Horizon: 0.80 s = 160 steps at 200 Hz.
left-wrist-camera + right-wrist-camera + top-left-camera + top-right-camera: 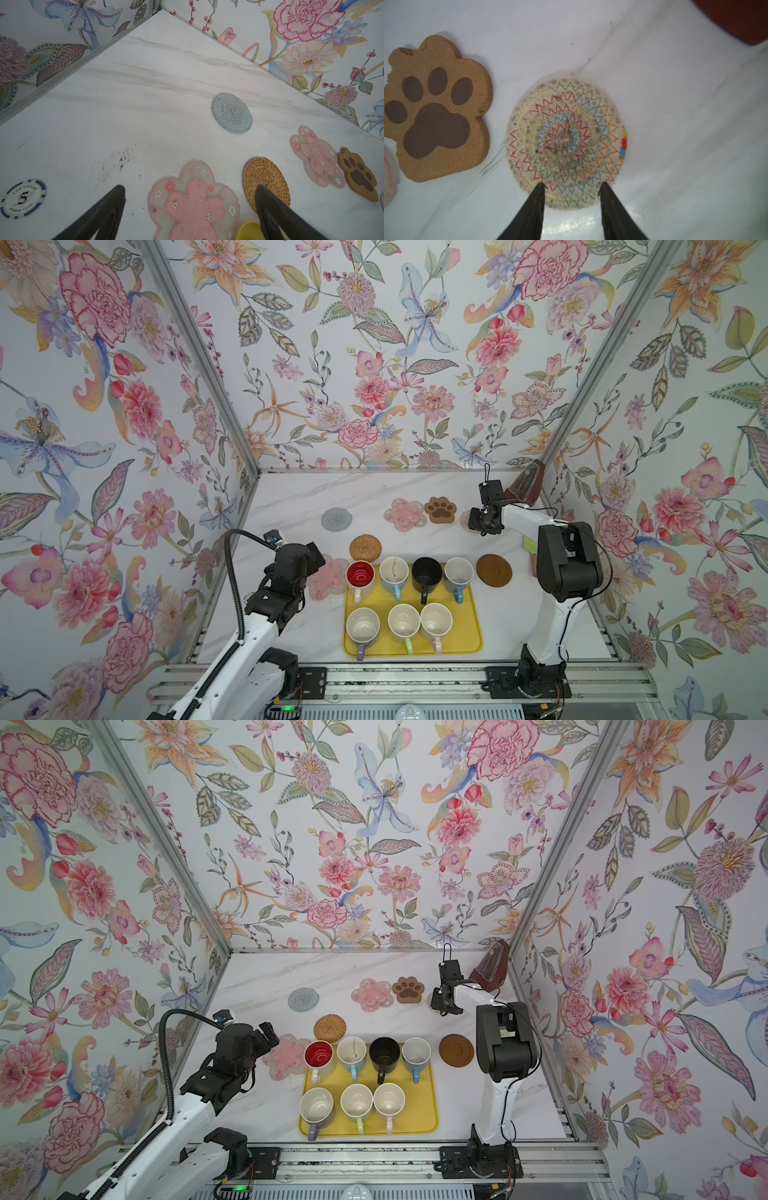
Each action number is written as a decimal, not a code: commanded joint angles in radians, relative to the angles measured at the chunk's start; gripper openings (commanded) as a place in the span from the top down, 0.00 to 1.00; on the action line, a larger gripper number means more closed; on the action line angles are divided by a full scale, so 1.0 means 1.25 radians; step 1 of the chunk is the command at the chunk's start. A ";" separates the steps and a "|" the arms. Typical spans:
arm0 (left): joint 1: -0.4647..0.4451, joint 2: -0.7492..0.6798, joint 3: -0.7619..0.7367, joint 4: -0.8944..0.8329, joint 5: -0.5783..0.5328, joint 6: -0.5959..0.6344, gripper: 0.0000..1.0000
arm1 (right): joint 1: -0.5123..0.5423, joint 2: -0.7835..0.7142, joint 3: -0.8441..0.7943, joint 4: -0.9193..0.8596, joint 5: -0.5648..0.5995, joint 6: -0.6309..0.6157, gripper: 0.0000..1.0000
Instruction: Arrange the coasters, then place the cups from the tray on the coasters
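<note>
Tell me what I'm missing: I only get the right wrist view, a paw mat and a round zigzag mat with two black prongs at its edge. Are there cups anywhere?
Observer: Yes, seven cups stand on a yellow tray, nearer the robot's base than what you see.
Operator: Is any cup on a mat yet?
Observer: No. The wooden disc right of the tray, for one, lies bare.
Operator: And the other arm?
Observer: The left gripper hangs open by a pink flower mat at the tray's left edge.
</note>
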<state>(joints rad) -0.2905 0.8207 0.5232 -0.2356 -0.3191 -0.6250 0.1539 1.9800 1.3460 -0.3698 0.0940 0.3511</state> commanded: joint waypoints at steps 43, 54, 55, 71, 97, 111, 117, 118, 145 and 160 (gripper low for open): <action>0.009 -0.004 0.025 -0.035 -0.009 0.014 0.01 | -0.006 0.074 0.040 0.000 0.005 -0.013 0.55; 0.011 -0.005 0.024 -0.039 -0.012 0.015 0.01 | -0.007 0.084 0.046 -0.001 0.004 -0.012 0.55; 0.011 -0.005 0.024 -0.039 -0.012 0.015 0.01 | -0.007 0.085 0.048 0.000 0.004 -0.012 0.55; 0.010 -0.008 0.023 -0.043 -0.012 0.013 0.01 | -0.011 0.101 0.061 0.000 -0.003 -0.008 0.55; 0.012 -0.009 0.023 -0.051 -0.013 0.013 0.01 | -0.011 0.119 0.083 -0.004 -0.002 -0.005 0.54; 0.011 -0.010 0.024 -0.053 -0.012 0.013 0.01 | -0.012 0.132 0.100 -0.011 0.001 -0.004 0.54; 0.014 -0.011 0.024 -0.052 -0.013 0.013 0.01 | -0.012 0.139 0.107 -0.015 0.001 -0.004 0.54; 0.014 -0.011 0.024 -0.052 -0.012 0.013 0.01 | -0.013 0.140 0.110 -0.016 0.002 -0.004 0.54; 0.013 -0.012 0.023 -0.056 -0.012 0.011 0.01 | -0.017 0.162 0.136 -0.025 0.005 0.004 0.54; 0.015 -0.013 0.021 -0.057 -0.010 0.010 0.01 | -0.019 0.178 0.153 -0.033 0.007 0.006 0.54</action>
<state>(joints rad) -0.2859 0.8169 0.5243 -0.2794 -0.3195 -0.6250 0.1394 2.1391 1.5166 -0.3473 0.1017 0.3477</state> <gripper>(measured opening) 0.989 0.456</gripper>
